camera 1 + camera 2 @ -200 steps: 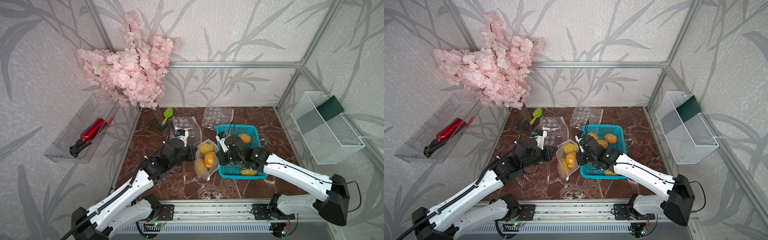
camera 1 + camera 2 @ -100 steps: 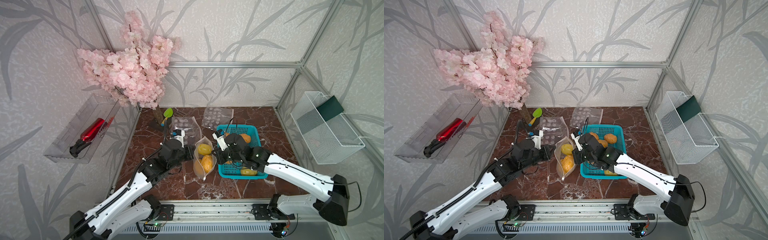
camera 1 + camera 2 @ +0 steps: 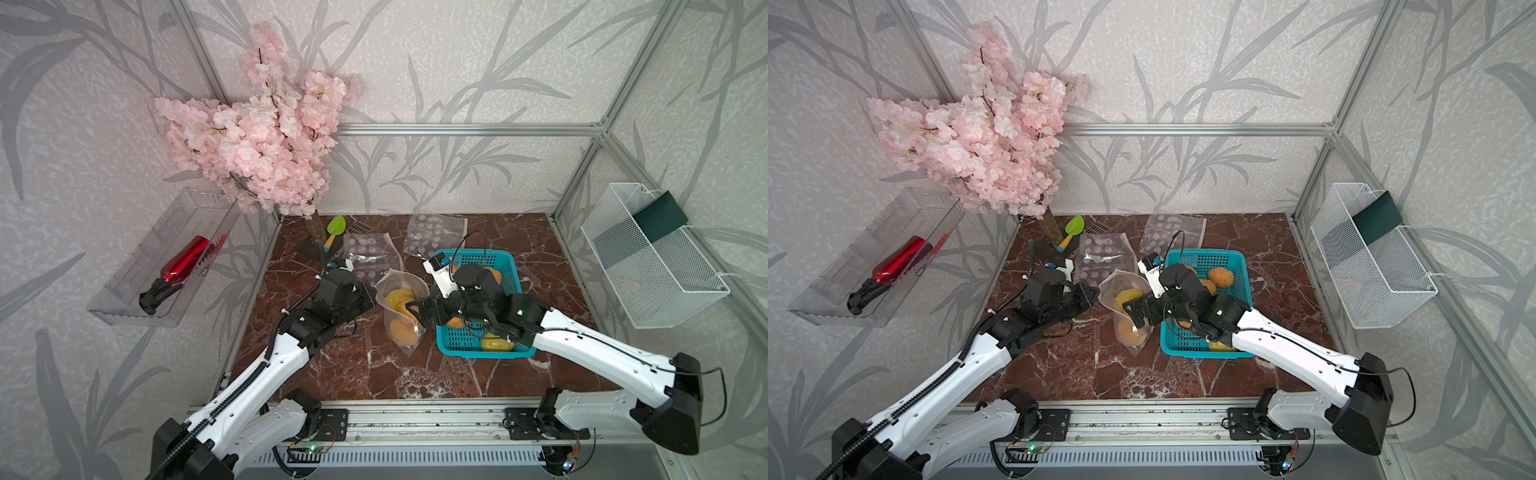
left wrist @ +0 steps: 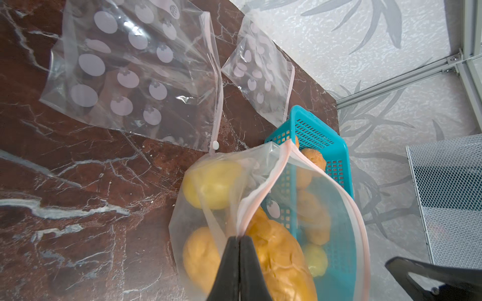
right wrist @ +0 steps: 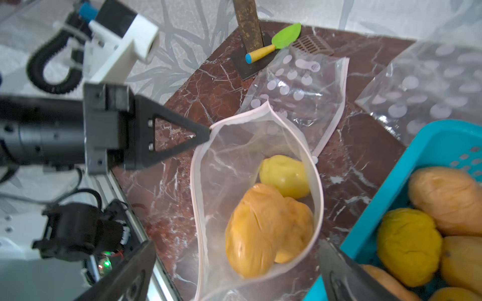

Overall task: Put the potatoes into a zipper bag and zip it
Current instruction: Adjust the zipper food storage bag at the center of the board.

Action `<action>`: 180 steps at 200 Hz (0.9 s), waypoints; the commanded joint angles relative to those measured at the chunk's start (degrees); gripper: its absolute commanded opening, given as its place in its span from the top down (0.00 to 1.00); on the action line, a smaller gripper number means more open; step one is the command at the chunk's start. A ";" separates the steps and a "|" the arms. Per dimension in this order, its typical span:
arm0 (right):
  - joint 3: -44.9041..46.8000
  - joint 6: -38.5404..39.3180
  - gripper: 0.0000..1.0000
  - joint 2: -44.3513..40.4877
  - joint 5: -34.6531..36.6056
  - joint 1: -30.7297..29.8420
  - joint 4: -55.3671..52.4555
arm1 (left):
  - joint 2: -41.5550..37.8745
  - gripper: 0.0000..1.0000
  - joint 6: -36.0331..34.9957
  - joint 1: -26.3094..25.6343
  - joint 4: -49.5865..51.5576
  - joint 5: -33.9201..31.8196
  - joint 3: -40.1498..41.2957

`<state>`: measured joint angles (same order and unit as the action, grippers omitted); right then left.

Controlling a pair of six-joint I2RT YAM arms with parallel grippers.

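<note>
Loading step, partway through. The left gripper is fully closed, pinching the rim of the bag and holding its mouth up and open over the bench. The right gripper is spread wide and holds nothing, hanging just over the bag mouth beside the basket.

Potatoes: three visible inside the bag, one yellow and two orange, lying at the bottom. Several more sit in the basket, touching each other. Two spare bags lie flat on the bench behind, untouched. The bag's zipper is open.

Judgement: the arm is between picks. The next move calls for the right gripper to move down, still open, along the bag's near right side. The left grip must hold so the mouth doesn't collapse. Zipping comes later, once the basket is empty.
</note>
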<state>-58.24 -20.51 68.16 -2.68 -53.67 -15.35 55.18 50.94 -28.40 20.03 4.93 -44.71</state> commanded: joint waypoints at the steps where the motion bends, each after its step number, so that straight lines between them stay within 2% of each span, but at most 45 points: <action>1: 6.11 3.01 0.01 -4.23 1.84 -1.94 9.00 | -2.45 1.00 1.03 1.15 3.66 -4.47 -0.38; 33: 11.77 6.15 0.01 -3.97 3.53 -4.46 15.22 | -3.48 1.00 1.01 1.85 7.21 -8.82 -0.99; 52: 18.13 7.36 0.01 -3.65 3.71 -4.52 28.12 | -3.76 1.00 1.23 1.98 7.38 -9.56 -0.67; 65: 23.32 9.81 0.01 -3.41 3.31 -6.74 38.31 | -3.85 1.00 1.36 2.07 7.25 -9.52 -0.41; 74: 25.54 10.91 0.01 -3.47 3.17 -6.97 41.76 | -3.85 1.00 1.37 2.14 7.25 -9.41 -0.42; 117: 26.14 12.68 0.01 -3.26 -5.61 -7.04 42.92 | -5.38 1.00 1.51 2.21 7.32 -9.66 -0.22; 180: 20.32 13.64 0.22 3.28 -0.05 -7.04 37.94 | -5.90 1.00 1.94 2.28 6.90 -8.59 0.15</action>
<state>-34.96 -7.90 70.50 -4.71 -60.38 23.07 49.89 51.70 -26.46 26.48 -2.90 -44.73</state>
